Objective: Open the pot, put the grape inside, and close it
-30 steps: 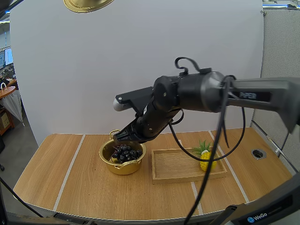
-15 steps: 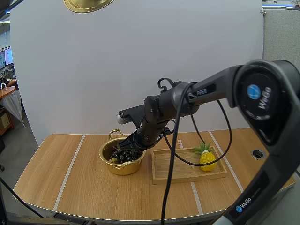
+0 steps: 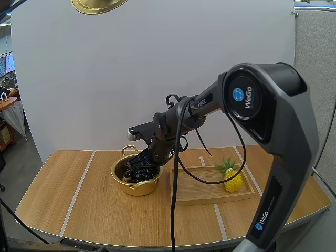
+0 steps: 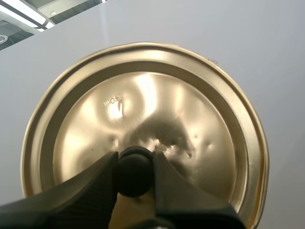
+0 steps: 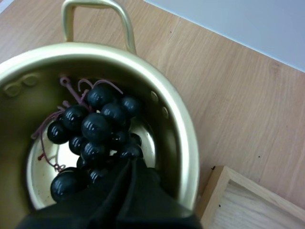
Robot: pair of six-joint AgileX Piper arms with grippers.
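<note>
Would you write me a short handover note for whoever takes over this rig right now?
Left gripper: shut on the lid by its knob, held up away from the pot.
Right gripper: down inside the pot, shut on the grapes.
Done: pot is open and the grapes are inside it.
Left: release the grapes, pull the right arm out, set the lid on the pot.
</note>
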